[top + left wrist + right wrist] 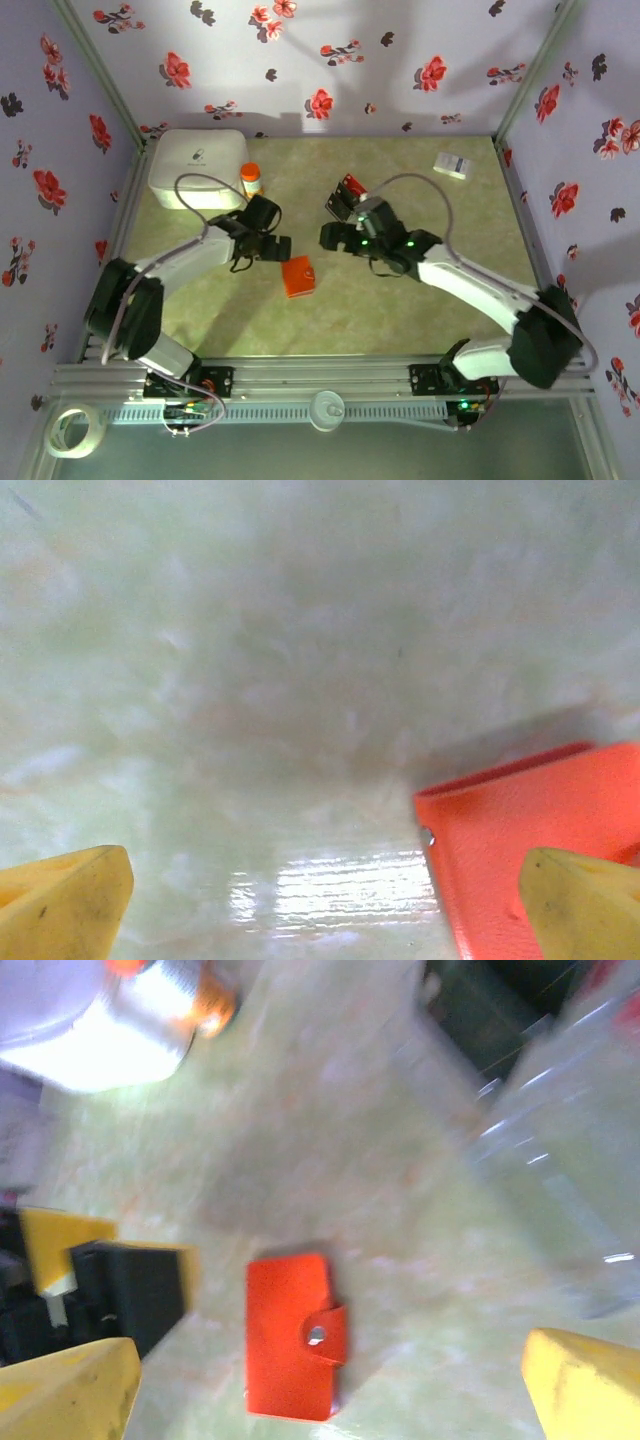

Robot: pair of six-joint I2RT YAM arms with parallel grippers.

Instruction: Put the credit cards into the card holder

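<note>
Both wide open and empty: left fingers point(60, 905) beside the card holder point(298, 277), right fingers point(590, 1380) near.

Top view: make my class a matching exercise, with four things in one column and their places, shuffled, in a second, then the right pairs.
Things
1. card holder
2. white box
3. white slip
4. tape roll

Places
A. far right corner of the table
B. off the table, past its near edge, on the left
C. middle of the table
D. far left corner of the table

Pairs: 1-C, 2-D, 3-A, 4-B
</note>
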